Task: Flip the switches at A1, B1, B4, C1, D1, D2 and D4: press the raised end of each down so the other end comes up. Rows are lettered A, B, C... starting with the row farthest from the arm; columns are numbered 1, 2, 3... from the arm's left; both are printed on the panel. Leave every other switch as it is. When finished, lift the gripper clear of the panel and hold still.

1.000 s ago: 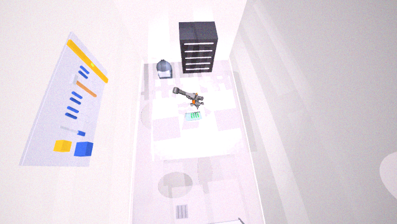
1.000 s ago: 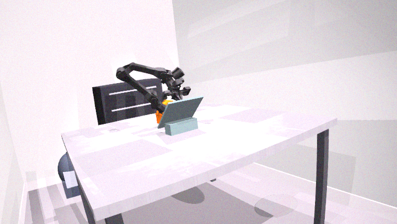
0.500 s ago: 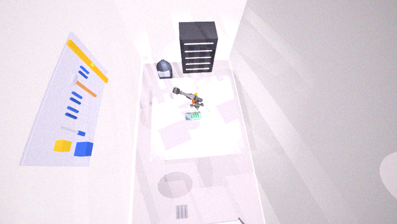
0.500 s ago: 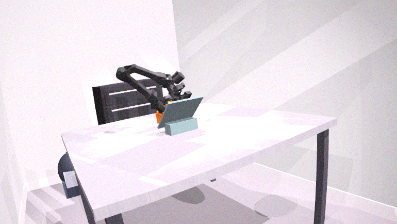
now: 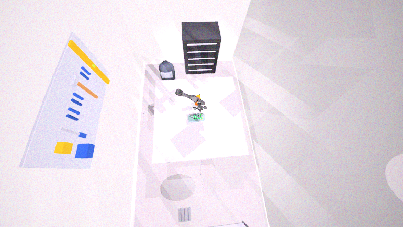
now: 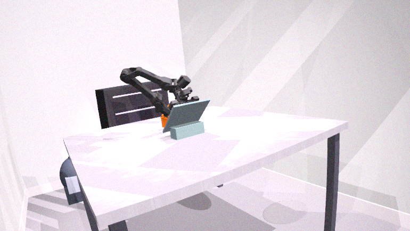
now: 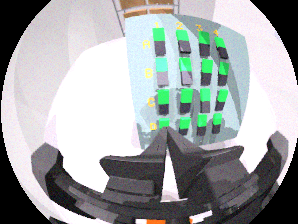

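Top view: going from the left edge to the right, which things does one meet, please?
Wall board with coloured bars → dark rounded bin → arm's base joint → switch panel, with the shut gripper at its upper edge → black drawer cabinet.

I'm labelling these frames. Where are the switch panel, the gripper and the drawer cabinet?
switch panel (image 7: pixel 169 90): wrist view, bare face between columns.
gripper (image 7: pixel 168 137): wrist view, shut fingertips.
drawer cabinet (image 5: pixel 200 32): top view, its dark top.
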Tool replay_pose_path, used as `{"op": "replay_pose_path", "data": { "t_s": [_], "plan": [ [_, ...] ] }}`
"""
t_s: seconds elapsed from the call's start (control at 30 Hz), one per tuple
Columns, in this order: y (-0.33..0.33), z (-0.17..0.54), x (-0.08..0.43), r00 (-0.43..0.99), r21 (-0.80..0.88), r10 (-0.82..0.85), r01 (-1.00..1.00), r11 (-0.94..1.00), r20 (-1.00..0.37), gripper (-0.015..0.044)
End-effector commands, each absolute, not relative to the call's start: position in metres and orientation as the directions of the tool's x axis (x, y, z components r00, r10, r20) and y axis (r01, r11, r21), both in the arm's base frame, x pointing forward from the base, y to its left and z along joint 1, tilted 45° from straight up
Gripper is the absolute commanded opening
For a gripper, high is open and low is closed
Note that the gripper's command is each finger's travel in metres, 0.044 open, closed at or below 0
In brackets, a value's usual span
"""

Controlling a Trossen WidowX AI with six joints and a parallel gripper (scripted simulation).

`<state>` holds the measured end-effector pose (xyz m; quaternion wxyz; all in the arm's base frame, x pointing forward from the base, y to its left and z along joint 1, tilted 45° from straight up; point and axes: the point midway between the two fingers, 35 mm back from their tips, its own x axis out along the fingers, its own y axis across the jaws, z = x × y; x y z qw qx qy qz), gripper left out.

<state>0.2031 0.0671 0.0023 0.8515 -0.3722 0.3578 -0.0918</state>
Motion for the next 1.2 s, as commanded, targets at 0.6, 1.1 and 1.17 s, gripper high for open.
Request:
{"op": "replay_pose_path", "data": {
  "t_s": [0.6, 1.1, 1.17],
  "plan": [
    [0.059, -0.0076, 0.2121, 0.722, -0.706, -0.428, -0.118, 0.699, -0.544, 0.0],
    [0.0589, -0.0077, 0.2124, 0.722, -0.706, -0.428, -0.118, 0.699, -0.544, 0.0],
    [0.0588, -0.0079, 0.2126, 0.722, -0.706, -0.428, -0.118, 0.699, -0.544, 0.0]
  ]
}}
